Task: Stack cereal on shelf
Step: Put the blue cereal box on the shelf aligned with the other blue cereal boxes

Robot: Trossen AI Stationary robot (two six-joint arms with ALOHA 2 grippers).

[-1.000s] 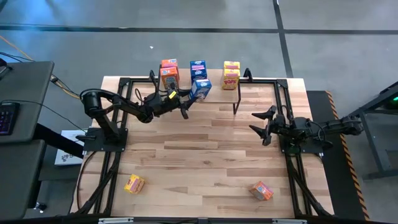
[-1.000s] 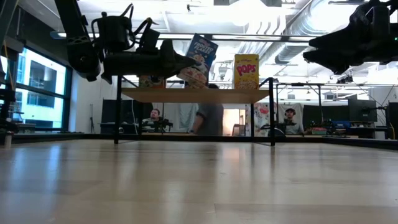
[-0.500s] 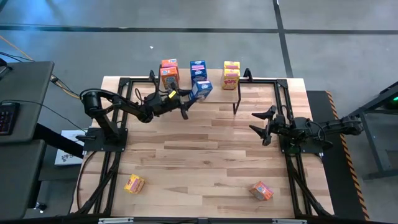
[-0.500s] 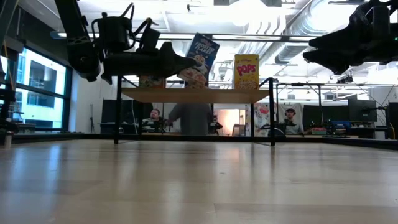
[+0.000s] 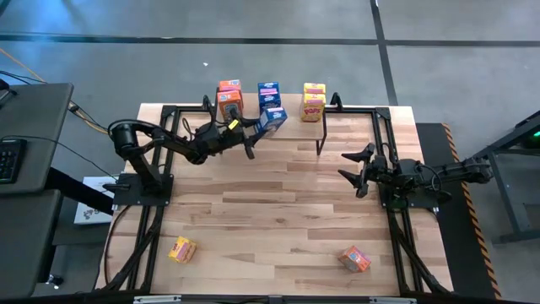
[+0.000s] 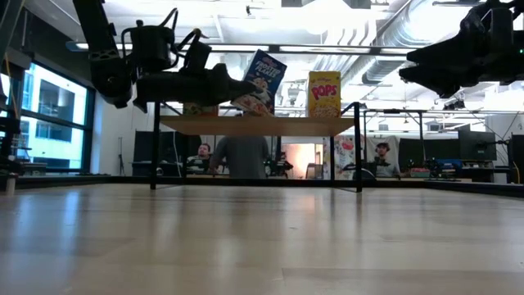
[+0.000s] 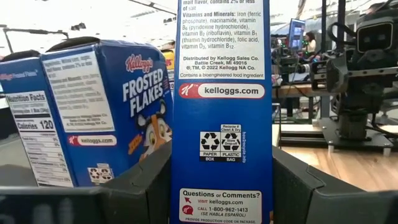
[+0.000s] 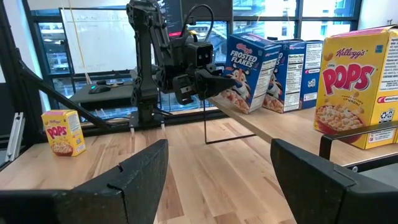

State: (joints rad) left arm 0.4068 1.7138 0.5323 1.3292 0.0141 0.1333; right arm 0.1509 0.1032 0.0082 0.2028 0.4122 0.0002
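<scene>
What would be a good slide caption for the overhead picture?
Left hand tilts a blue cereal box onto the shelf.

A grey floor [image 5: 422, 25] is seen around the light-wood surface [image 5: 278, 211]. Large windows [image 6: 49, 115], ceiling ducts [image 6: 385, 49] and seated people [image 6: 201, 156] are shown beyond.

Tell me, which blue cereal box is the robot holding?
The tilted blue box at the shelf's front edge, in the left gripper. The other two blue boxes stand free behind it.

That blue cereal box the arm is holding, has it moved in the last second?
Yes, slightly. The blue cereal box in the left gripper has crept toward the shelf and the other blue boxes.
</scene>
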